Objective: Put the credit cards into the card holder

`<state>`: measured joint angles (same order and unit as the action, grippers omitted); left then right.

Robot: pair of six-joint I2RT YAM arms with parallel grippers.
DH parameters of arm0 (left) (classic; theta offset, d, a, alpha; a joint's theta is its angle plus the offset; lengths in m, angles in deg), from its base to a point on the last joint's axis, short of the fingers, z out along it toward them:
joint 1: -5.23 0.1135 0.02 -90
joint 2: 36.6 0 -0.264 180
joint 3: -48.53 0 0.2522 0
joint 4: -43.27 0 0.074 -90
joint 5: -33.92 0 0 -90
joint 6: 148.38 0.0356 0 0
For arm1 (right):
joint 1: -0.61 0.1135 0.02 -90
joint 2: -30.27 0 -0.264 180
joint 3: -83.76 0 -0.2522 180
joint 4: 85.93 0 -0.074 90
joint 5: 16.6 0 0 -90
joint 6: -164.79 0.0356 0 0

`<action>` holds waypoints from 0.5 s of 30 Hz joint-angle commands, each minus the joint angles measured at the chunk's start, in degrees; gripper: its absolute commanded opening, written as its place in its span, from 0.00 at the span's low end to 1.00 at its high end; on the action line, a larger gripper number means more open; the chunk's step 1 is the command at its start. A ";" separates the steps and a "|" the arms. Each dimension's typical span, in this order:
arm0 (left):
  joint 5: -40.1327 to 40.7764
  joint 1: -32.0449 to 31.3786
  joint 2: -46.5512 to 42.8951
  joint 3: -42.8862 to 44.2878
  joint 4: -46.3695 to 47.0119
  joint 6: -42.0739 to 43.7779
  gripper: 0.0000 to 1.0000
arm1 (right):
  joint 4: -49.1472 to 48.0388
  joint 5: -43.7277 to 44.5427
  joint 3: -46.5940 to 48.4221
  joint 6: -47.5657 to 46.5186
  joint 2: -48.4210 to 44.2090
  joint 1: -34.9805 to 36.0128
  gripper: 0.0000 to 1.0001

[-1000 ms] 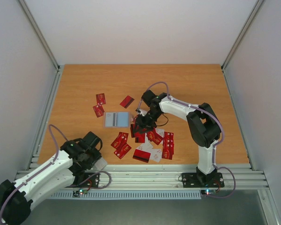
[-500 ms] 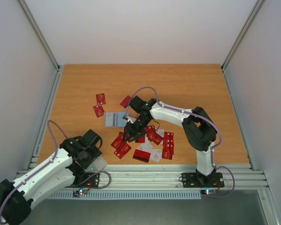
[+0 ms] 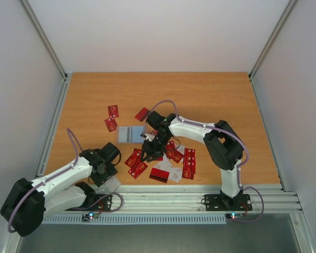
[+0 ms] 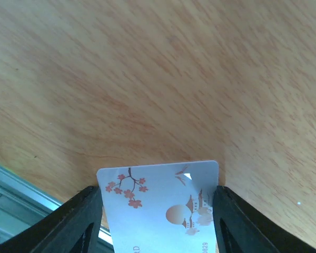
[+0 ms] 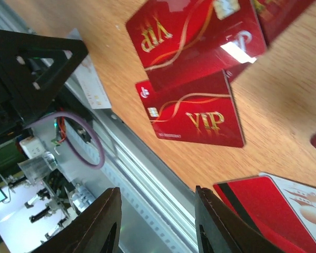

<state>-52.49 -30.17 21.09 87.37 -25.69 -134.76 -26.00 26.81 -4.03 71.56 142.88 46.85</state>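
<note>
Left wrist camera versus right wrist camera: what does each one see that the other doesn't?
Only the left wrist view: a white card with a blossom print sitting between the left gripper's fingers. Only the right wrist view: red VIP cards, and nothing between the right gripper's fingers. Both: the wooden table, the metal rail at its edge, and a pale printed card face.
</note>
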 commanded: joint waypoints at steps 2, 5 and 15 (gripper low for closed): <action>-2.29 -0.09 4.17 -1.80 10.62 2.53 0.57 | -1.10 3.41 -3.35 1.89 -4.44 -0.09 0.39; -4.53 -0.11 6.39 -2.99 15.15 2.87 0.54 | -1.84 4.36 -5.11 2.78 -5.93 -0.10 0.39; -13.98 -0.32 15.11 -3.89 29.46 2.26 0.48 | -5.33 6.76 -12.20 10.99 -10.94 -0.80 0.39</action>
<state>-56.51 -29.84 28.74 89.29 -20.46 -132.03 -28.29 32.47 -13.45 77.20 134.60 46.50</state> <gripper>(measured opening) 0.492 0.389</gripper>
